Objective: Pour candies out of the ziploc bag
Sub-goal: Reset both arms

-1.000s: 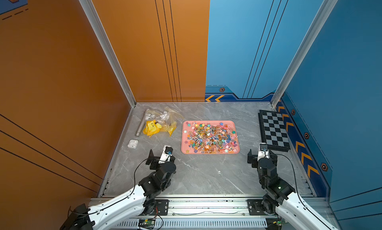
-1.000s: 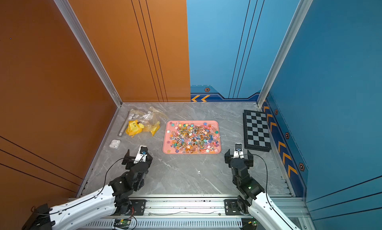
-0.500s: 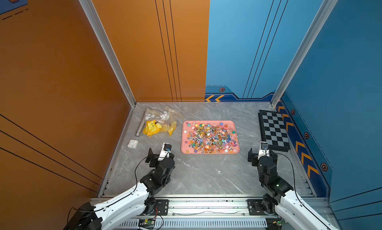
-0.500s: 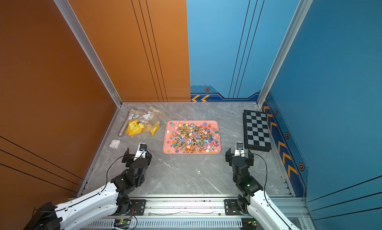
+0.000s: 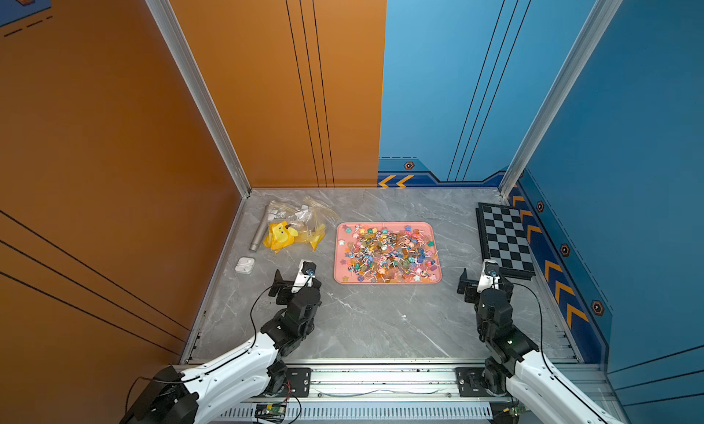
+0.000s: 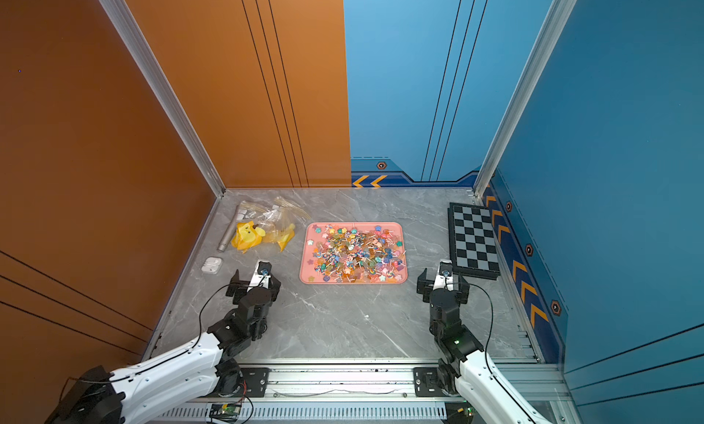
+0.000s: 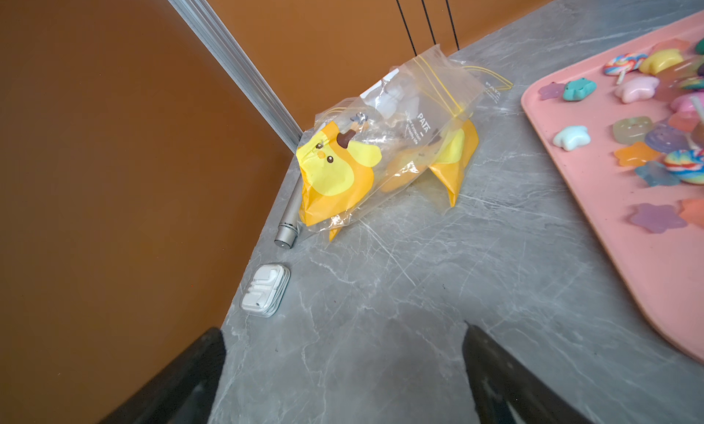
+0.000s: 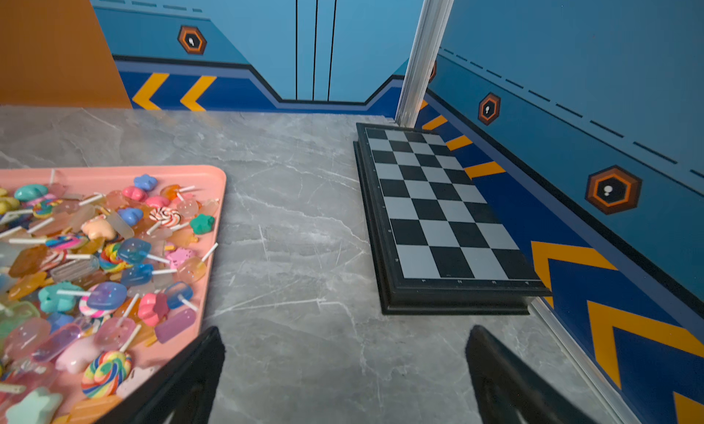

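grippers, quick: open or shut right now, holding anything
Left gripper: open, jaws wide apart, holding nothing.
Right gripper: open, jaws wide apart, holding nothing.

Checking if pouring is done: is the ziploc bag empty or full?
Looks empty: the candies cover the pink tray, and none show through the slack ziploc bag.

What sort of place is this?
Probably a purpose-built robot booth: orange panels and blue panels wall in a grey tabletop; left arm and right arm stand on a front rail.

My fingers [image 7: 183, 380] look matt black; candies [image 8: 133, 250] glossy, tray [image 7: 670, 273] smooth pink plastic, bag [image 7: 411, 109] crinkled clear film, table [image 7: 381, 288] polished grey stone.
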